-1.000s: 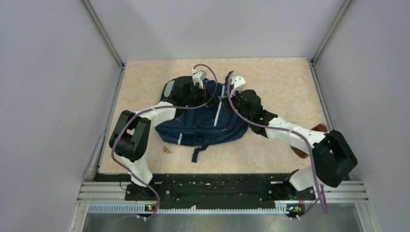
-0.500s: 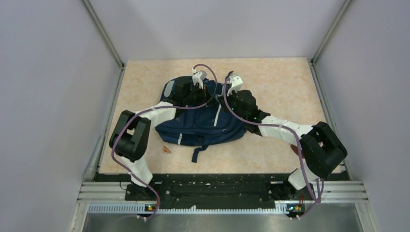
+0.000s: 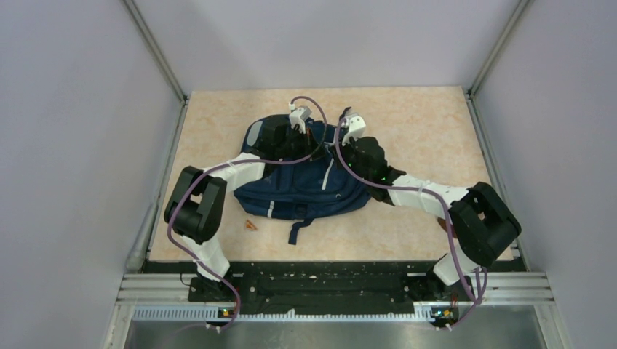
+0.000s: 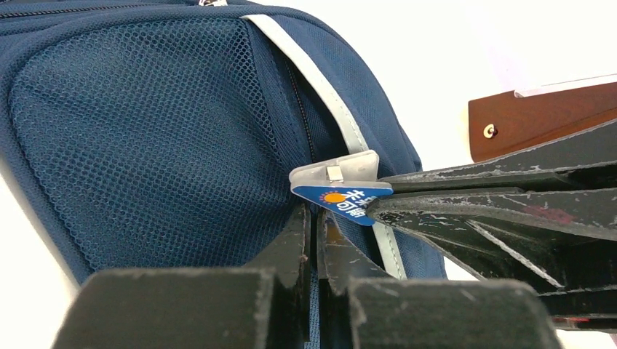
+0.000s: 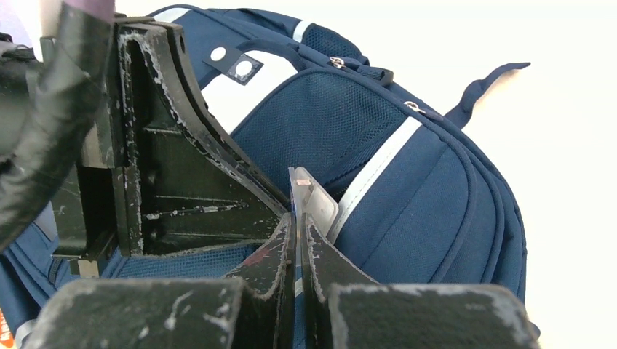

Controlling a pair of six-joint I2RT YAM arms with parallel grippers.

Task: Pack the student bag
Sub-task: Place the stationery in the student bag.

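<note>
Seemingly to work the zip, the right end effector (image 5: 297,225) pinches the clear tab (image 5: 316,203) while the left end effector (image 4: 314,222), jaws nearly together, steadies the student bag (image 3: 309,189) beneath both.

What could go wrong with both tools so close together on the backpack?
1. The right tool pinches only the edge of the clear tab, so the tab might slip out.
2. The left tool is shut right beside it, so the two could bump.
3. Both tools are busy up there and nothing else holds the navy backpack, so a pull may just drag it along.
</note>
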